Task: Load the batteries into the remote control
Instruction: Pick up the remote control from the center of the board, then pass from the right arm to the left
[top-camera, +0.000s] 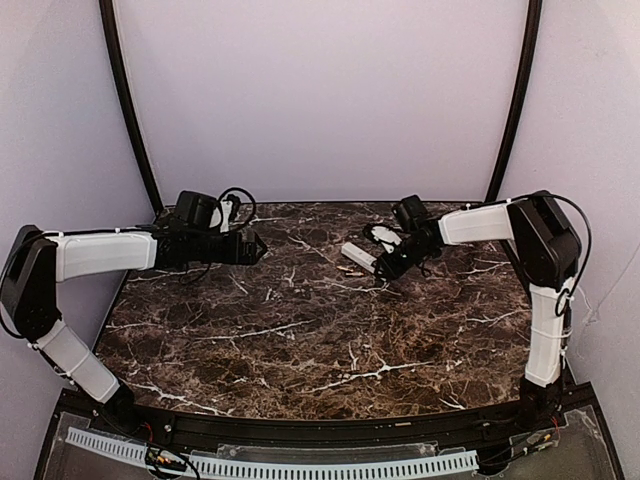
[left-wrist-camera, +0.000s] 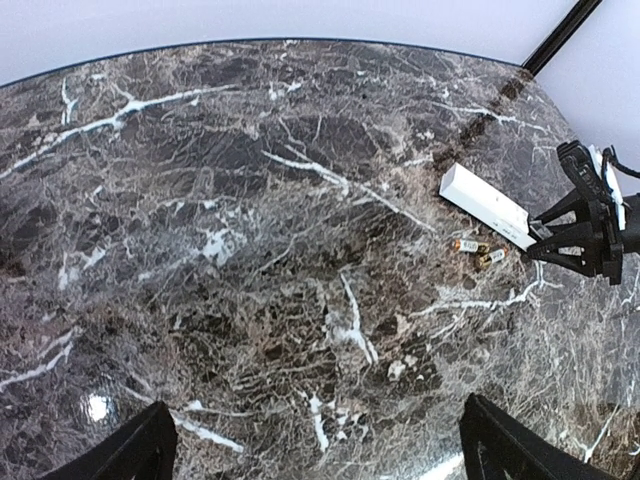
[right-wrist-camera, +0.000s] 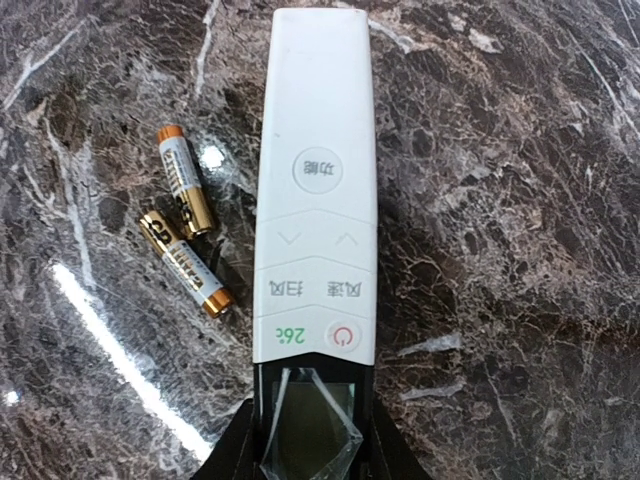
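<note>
1. The right gripper (right-wrist-camera: 312, 440) pinches the dark display end of the white remote control (right-wrist-camera: 315, 180), one finger on each side.
2. The remote control lies buttons up, seemingly flat on the marble table (top-camera: 300, 340), towards its back, slightly right of centre.
3. Two gold batteries (right-wrist-camera: 186, 263) lie on the table just beside the remote control.
4. The left gripper (left-wrist-camera: 318, 450) hovers well apart from them, its fingers spread wide.

Marble table (top-camera: 300, 330): remote control (right-wrist-camera: 315, 150), two batteries (right-wrist-camera: 185, 262)
</note>
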